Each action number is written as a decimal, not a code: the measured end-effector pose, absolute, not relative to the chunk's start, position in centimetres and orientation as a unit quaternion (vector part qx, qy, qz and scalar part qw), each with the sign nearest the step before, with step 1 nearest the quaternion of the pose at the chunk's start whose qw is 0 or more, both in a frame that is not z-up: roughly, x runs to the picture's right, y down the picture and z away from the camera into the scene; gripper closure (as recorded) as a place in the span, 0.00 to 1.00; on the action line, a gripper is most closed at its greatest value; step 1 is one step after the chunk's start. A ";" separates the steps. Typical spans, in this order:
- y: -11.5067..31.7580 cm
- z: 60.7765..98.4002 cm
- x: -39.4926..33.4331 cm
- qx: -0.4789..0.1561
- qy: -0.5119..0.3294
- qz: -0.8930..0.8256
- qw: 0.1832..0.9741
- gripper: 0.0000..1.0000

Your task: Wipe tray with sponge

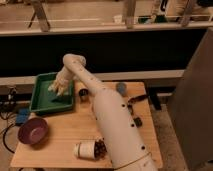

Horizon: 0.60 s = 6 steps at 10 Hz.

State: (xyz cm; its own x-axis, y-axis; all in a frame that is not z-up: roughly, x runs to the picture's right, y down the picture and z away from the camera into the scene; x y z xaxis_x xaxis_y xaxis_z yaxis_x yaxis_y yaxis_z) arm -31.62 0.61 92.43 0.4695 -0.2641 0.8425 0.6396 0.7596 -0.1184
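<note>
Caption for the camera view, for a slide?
Robot arm reaches across the wooden table, gripper down in the green tray; purple bowl nearby.

the cream claw (59, 90) is over the green tray (44, 103), near a purple bowl (33, 131) on the tan table (62, 131).

— What does the table carry?

— My wooden table (60, 142) holds the green tray (36, 96) at its far left corner. A purple bowl (33, 131) sits at the front left, and a pale cup (86, 149) lies on its side near the front edge.

— And your claw?

— My gripper (61, 89) hangs over the tray.
</note>
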 end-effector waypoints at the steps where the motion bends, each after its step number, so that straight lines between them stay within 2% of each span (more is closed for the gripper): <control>1: 0.9 92.7 -32.0 -0.216 -0.441 -0.271 0.828 1.00; 6: 2.8 92.9 -34.8 -0.224 -0.480 -0.285 0.799 1.00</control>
State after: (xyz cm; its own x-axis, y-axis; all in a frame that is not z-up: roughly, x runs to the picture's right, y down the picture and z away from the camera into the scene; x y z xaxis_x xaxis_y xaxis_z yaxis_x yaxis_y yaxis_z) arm -34.84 2.81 92.94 0.3773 -0.2412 0.8941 0.6709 0.7367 -0.0844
